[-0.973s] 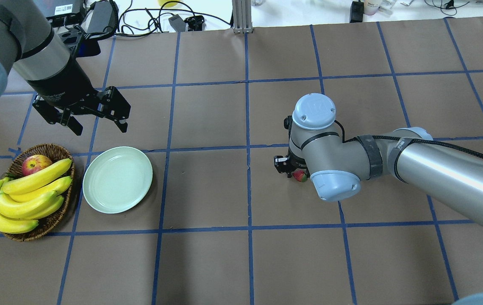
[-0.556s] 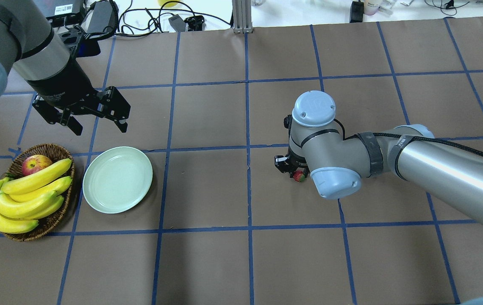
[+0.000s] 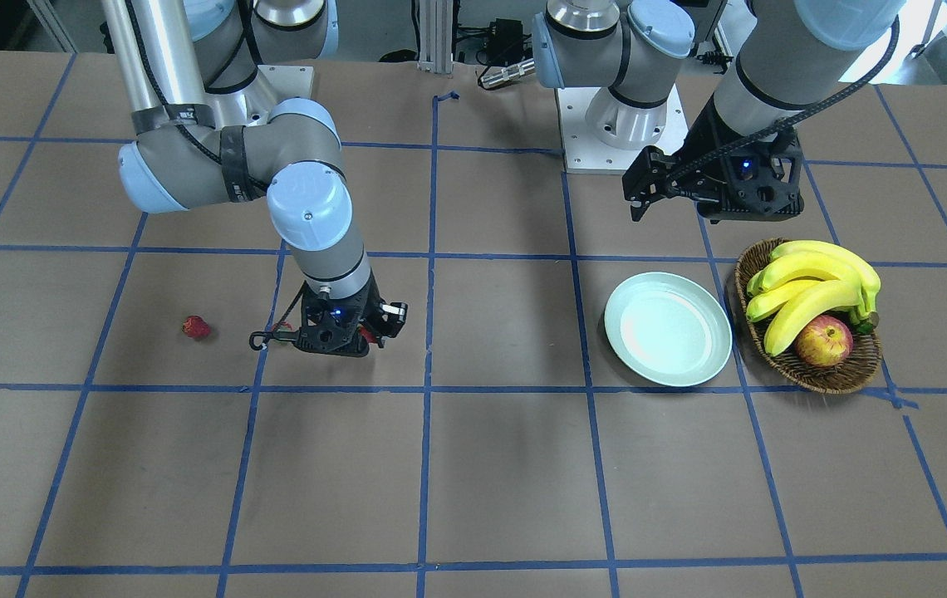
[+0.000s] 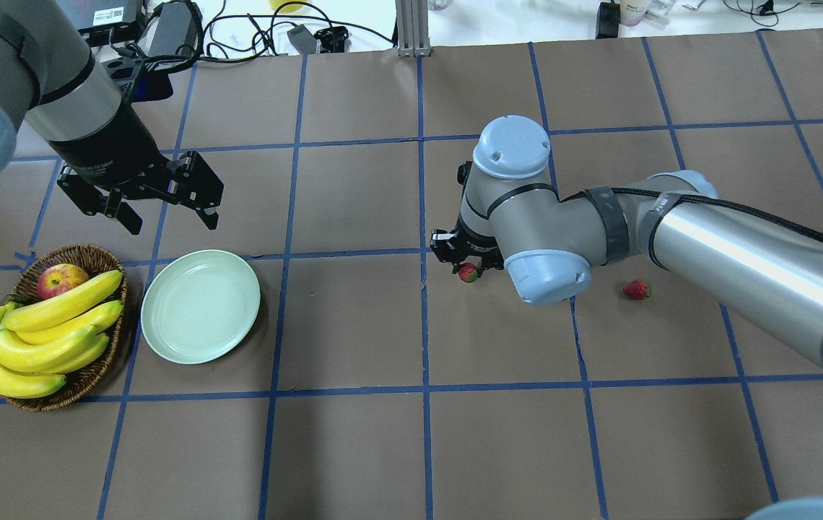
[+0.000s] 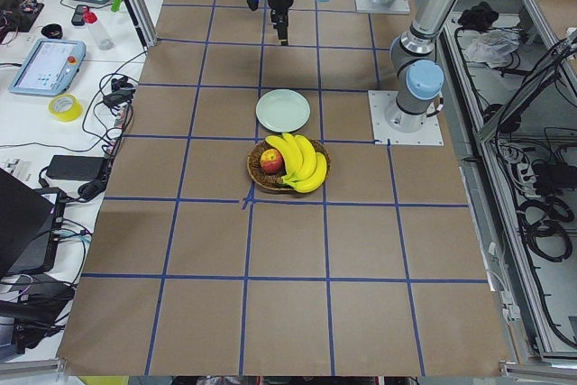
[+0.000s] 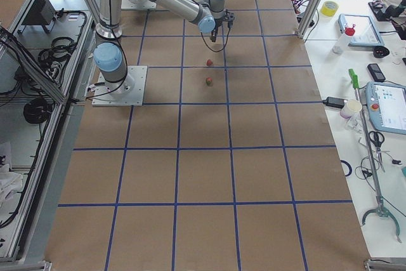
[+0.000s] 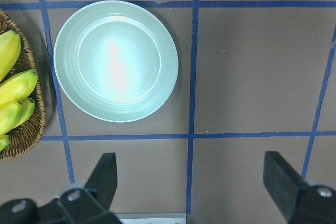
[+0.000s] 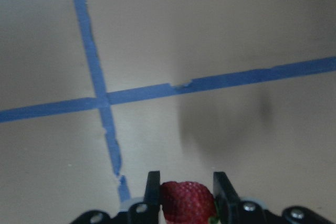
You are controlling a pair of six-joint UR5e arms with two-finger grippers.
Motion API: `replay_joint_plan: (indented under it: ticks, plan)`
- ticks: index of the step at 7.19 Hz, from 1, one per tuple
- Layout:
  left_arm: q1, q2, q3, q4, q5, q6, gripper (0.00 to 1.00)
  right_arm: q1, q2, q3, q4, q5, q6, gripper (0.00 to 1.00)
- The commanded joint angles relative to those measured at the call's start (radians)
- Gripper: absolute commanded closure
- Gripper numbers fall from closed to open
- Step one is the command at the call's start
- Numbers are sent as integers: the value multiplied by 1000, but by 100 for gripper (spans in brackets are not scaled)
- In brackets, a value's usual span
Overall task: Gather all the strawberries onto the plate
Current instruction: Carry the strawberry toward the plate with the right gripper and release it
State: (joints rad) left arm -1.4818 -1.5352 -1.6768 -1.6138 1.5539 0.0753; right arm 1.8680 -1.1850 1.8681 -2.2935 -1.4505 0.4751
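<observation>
A small red strawberry (image 8: 186,205) with a scrap of green cap sits pinched between the two black fingers (image 8: 153,190) of the right gripper (image 8: 186,187), the jaws drawn in narrow against its sides. The gripper points straight down over the brown paper-covered table (image 4: 354,325), just right of the central blue tape line (image 4: 424,325). A second strawberry (image 4: 637,289), all red, lies on the paper further to the robot's right, beside the right forearm and well apart from the held one. The right-end view shows a third strawberry (image 6: 209,81) lying between the held one and the second; the overhead view does not show it. The round, shallow, pale mint-green plate (image 4: 200,305) rests on the robot's left half of the table, far from all three berries. Just beside the plate's outer edge stands a brown wicker basket (image 4: 86,253) holding a bunch of yellow bananas (image 4: 43,328) and a red-yellow apple (image 4: 61,280). The left gripper (image 4: 172,222) hangs above the table just beyond the plate, holding nothing — its black fingers spread wide, and its wrist camera looks down on the plate and the basket's rim.
</observation>
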Motion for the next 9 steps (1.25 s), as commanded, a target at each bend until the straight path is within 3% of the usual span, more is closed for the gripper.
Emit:
replay_joint_plan:
  ticks: [1,3,4,5,6,7,9]
  plan:
    - [0,1,-3,0,0,0,0,141,112,-152,5,9,178,94]
    - [0,1,-3,0,0,0,0,207,169,-213,-7,30,241,93]
    - [0,1,-3,0,0,0,0,232,197,-230,-7,24,244,87]
    - [0,0,-3,0,0,-2,0,235,205,-231,-7,15,243,71]
    - [0,1,-3,0,0,0,0,235,199,-230,6,12,243,16]
    - [0,0,-3,0,0,0,0,235,174,-222,12,9,240,0]
    - [0,1,-4,0,0,0,0,215,110,-224,107,-94,138,0]
